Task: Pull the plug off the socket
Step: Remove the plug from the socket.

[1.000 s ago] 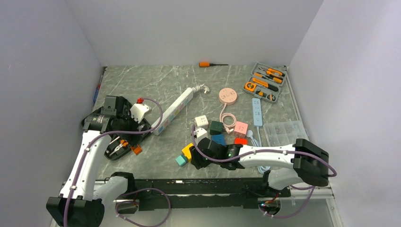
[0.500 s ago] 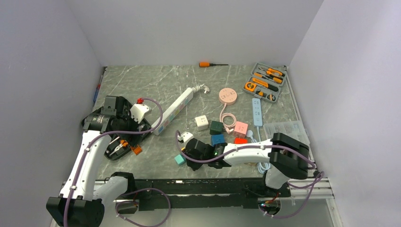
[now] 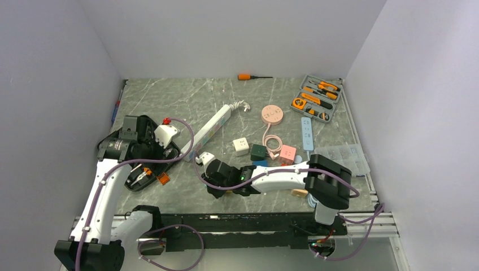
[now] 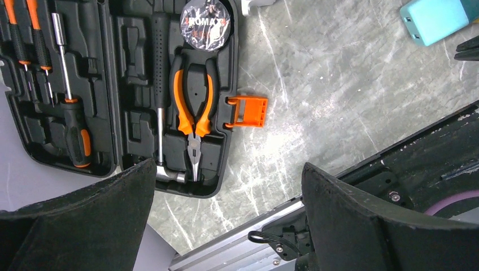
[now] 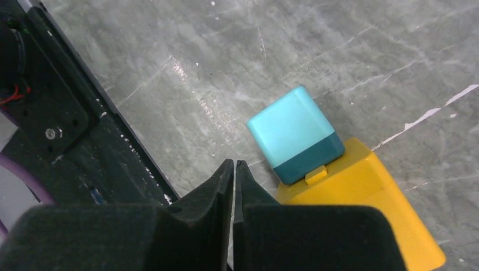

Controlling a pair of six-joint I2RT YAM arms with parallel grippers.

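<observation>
At the left, an open black tool case (image 4: 131,62) holds orange-handled pliers (image 4: 194,107), screwdrivers (image 4: 76,132) and a tape roll (image 4: 205,20). The left gripper (image 4: 229,166) hangs above it, jaws wide apart. The right gripper (image 5: 233,169) has swung leftward since a second ago and pinched together on nothing. It reaches low, just beside the teal plug (image 5: 294,132), which is seated against the yellow socket (image 5: 367,220).
</observation>
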